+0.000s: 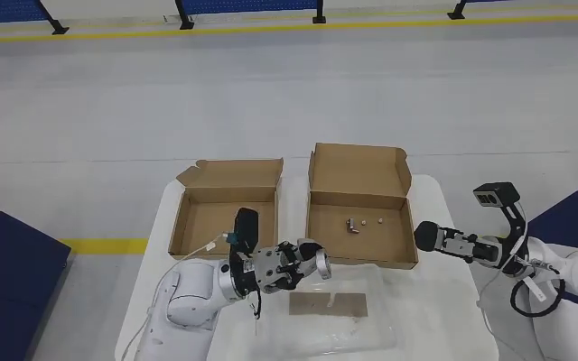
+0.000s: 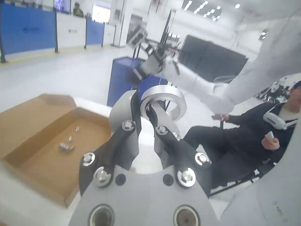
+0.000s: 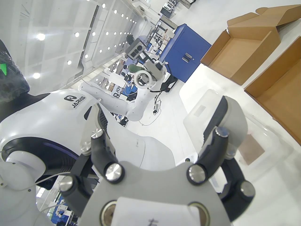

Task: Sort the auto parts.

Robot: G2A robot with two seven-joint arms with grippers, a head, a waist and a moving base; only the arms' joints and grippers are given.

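Ring (image 2: 180,108) is sitting clamped in the left hand (image 2: 142,112) beside the parts box (image 1: 330,230); right hand (image 3: 160,128) is hanging open, empty, beside it too.

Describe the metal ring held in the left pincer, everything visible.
The ring is a thick, smooth band of silvery, brushed-looking metal with a wide round hole, possibly a bearing race or spacer. It is held clear of the table, clamped by the left pincer: one finger passes through the hole, the other presses the outer wall. Nothing else touches it. No damage shows.
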